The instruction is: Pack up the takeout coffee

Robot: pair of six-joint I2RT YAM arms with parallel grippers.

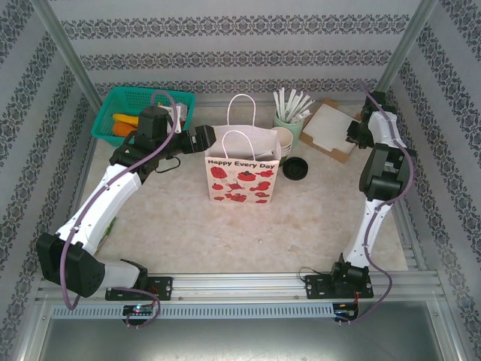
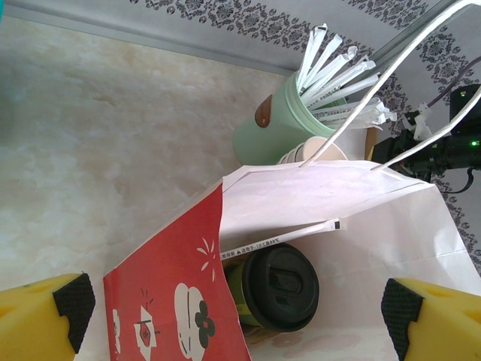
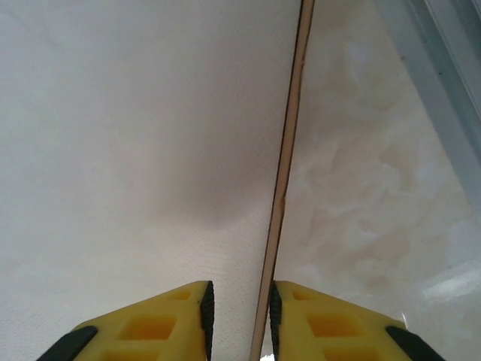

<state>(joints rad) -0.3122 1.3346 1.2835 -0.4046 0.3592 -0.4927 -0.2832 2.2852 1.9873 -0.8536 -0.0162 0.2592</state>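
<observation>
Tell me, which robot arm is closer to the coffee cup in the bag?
Left. The left tool hangs just over the open paper bag, with the coffee cup inside it. The right tool is far away, at the white card stack.

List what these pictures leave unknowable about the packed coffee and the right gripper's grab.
- Top view: the walls of the paper bag hide the takeout coffee; in the left wrist view the bag's red panel covers part of its side.
- Left wrist view: print on the white stick is too small to read.
- Right wrist view: the right gripper straddles a thin sheet edge; whether it pinches is unclear, and the frame cuts the sheet off.
</observation>
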